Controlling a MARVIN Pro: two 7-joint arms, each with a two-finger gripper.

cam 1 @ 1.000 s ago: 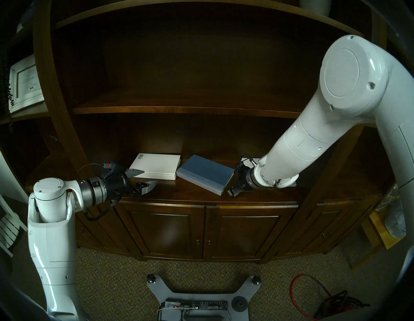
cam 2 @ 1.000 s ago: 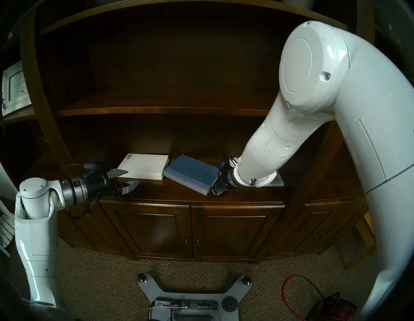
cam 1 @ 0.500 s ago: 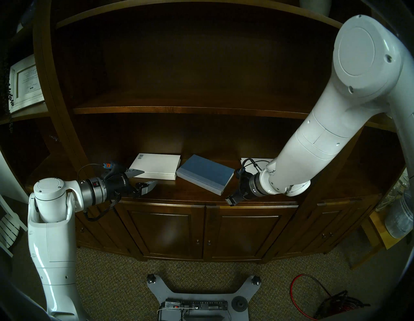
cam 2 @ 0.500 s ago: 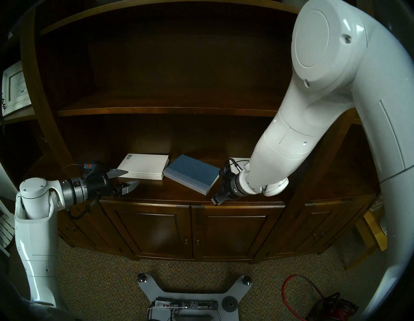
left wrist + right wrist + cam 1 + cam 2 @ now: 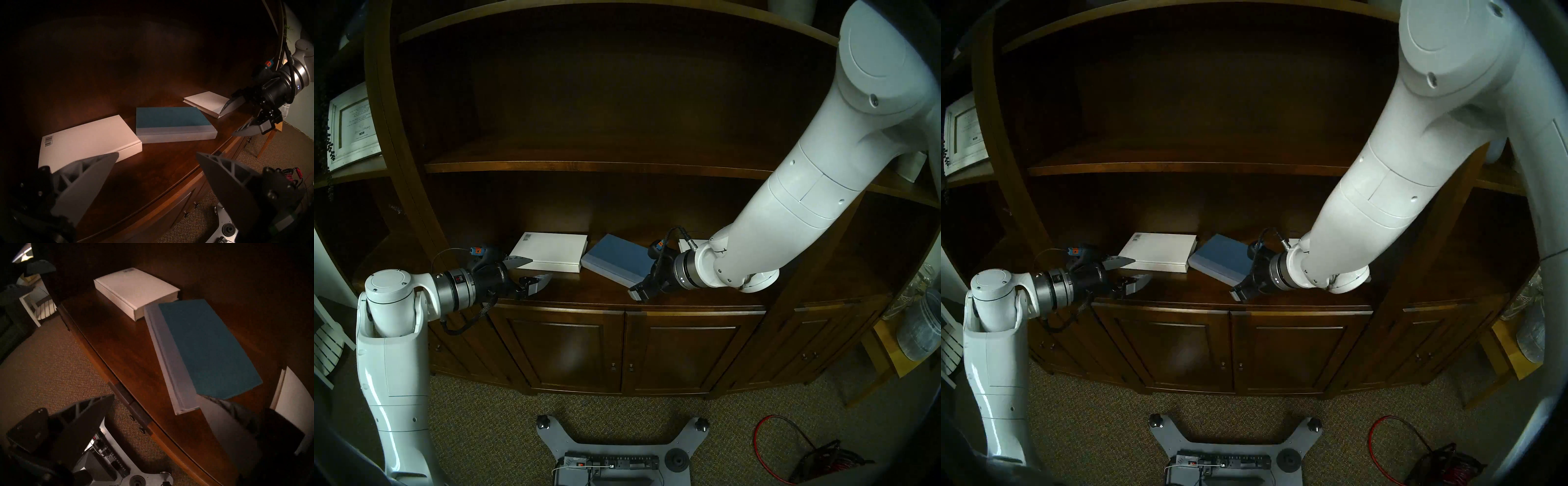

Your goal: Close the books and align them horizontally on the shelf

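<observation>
Nearest, on glossy reddish-brown shelf [image 5: 585, 295]: left gripper [image 5: 531, 275] spread wide, empty; right gripper [image 5: 234, 120] parted, ribbed grey fingers at blue clothbound book [image 5: 617, 259], askew. Farther back, smooth white barcode book [image 5: 549, 251], closed; another white book [image 5: 205, 102].

Glossy wooden shelf [image 5: 166, 162]; matt blue book [image 5: 169, 118]; rough carpet [image 5: 47, 365].

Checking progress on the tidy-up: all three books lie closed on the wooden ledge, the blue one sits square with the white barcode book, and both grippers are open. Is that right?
Not quite. The blue book is not square with the white barcode book; it lies skewed on the ledge, as the head view shows. The third book is closed too, and the left gripper and right gripper are open.
</observation>
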